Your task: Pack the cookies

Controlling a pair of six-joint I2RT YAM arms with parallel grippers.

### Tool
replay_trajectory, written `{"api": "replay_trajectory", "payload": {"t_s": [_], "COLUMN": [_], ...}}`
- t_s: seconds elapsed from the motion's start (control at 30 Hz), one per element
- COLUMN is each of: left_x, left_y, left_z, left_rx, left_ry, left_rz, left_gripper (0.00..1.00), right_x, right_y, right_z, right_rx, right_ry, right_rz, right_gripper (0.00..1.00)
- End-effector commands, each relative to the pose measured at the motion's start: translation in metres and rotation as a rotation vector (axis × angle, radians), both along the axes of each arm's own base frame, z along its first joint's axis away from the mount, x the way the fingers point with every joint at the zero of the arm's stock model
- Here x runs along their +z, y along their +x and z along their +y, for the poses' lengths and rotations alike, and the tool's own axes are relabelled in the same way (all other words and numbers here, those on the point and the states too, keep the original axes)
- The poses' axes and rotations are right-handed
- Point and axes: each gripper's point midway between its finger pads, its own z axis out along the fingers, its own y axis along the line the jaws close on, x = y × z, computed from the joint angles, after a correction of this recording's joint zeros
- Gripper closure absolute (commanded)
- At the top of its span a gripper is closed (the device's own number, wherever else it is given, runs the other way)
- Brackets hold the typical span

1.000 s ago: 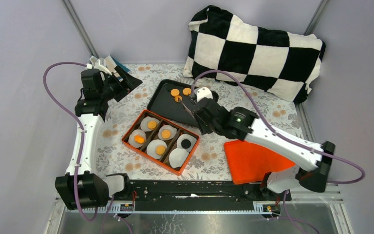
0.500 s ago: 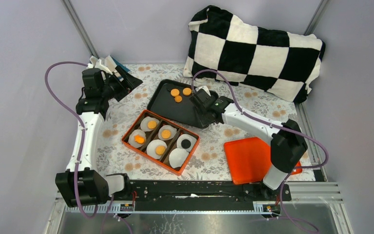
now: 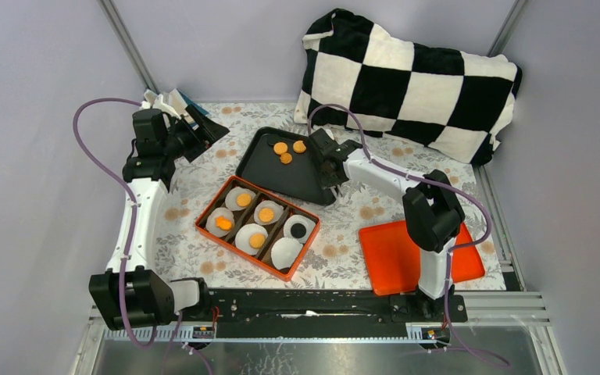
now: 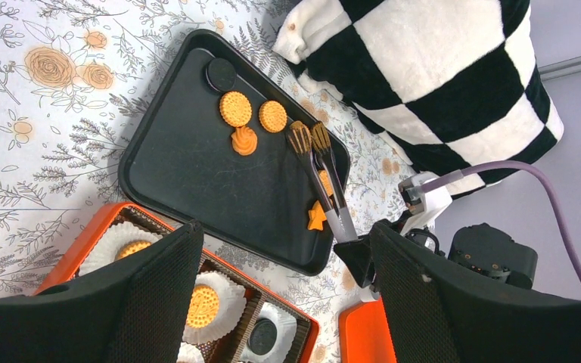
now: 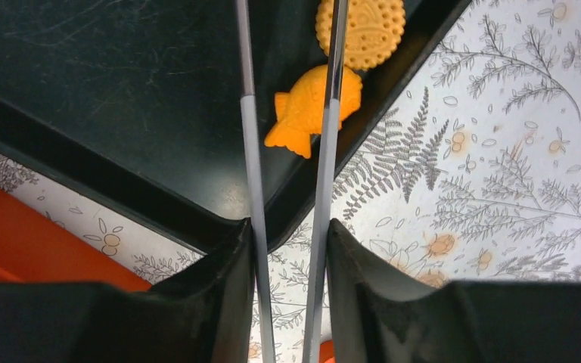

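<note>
Now right tool [image 3: 330, 161] has shifted tongs [image 4: 339, 221] along tray [image 3: 269, 168]

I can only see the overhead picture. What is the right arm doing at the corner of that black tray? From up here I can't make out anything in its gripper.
Observer: Its wrist camera shows the right gripper shut on metal tongs that reach out over the tray.
Visitor: Have they picked up a cookie?
Observer: None that I can see. A fish-shaped cookie lies on the tray between the tong arms, and one arm crosses over it in that view.
Visitor: And the three orange dots farther along?
Observer: The left wrist camera shows that two are round cookies with patterned faces. The third is a swirl cookie.
</note>
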Motion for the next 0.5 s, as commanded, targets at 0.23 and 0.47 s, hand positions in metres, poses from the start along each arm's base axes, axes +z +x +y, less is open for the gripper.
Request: {"api": "replay_trajectory", "payload": {"t_s": [0.23,0.47], "left_x": [0.005,0.012], "left_y": [0.001,-0.003], "left_z": [-0.006,-0.005], "left_rx": [-0.028,-0.018], "left_ry": [0.0,-0.006], "left_rz": [-0.035,-0.036], "left_gripper": [0.14,0.14], "right_x": [0.067,0.142], "right_y": [0.003,-0.06], "right_z": [0.014,0.017], "right_rx": [0.039,0.153], "right_ry": [0.131,0.338], "right_rz": [-0.068,-0.087], "right_gripper": [0.99,0.99]}}
